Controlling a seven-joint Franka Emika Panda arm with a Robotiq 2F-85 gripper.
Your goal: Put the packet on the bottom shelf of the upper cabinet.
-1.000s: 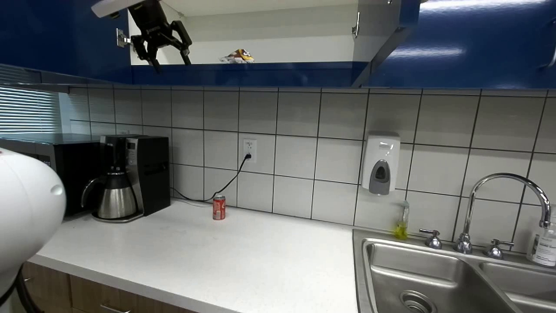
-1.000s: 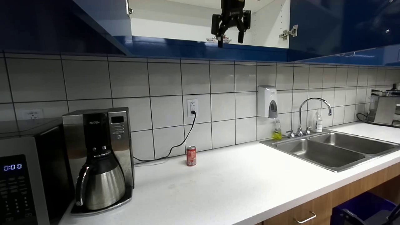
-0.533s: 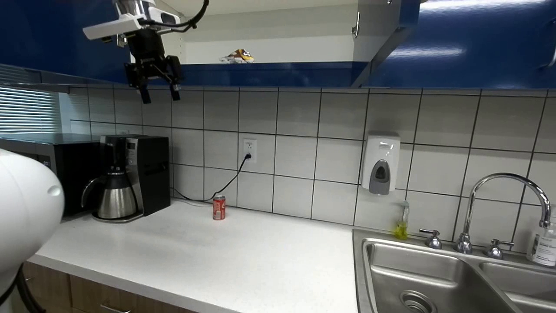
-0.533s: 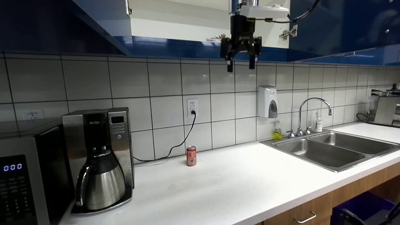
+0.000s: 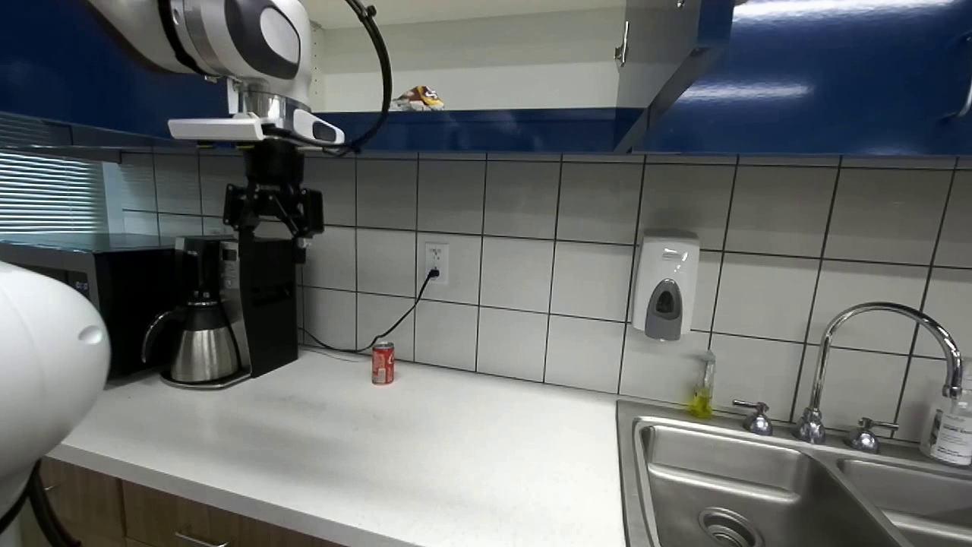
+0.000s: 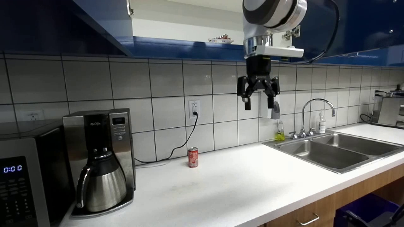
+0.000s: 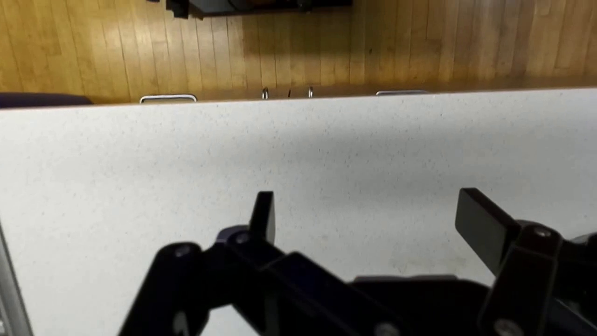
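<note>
The packet (image 5: 419,97), red-brown with yellow and pale patches, rests inside the upper cabinet (image 5: 486,131) just above its blue front edge. It also shows in an exterior view (image 6: 222,39), as does the cabinet (image 6: 173,48). The top of the bottom shelf is hidden behind that blue edge, seen from below. My gripper (image 5: 273,247) is open and empty, pointing down, below the cabinet and apart from the packet. It also shows in an exterior view (image 6: 259,104). In the wrist view the fingers (image 7: 366,205) are wide apart with only countertop beneath; the packet is out of that view.
The cabinet door (image 5: 668,61) stands open. A red can (image 6: 193,157) stands on the white counter (image 6: 221,189). A coffee maker (image 6: 101,157) and microwave (image 6: 28,176) stand at one end. A soap dispenser (image 5: 667,285) hangs on the wall near the sink (image 5: 729,456).
My gripper has moved down from the cabinet opening to well below its bottom edge, staying open. The packet stays in place on the shelf.
</note>
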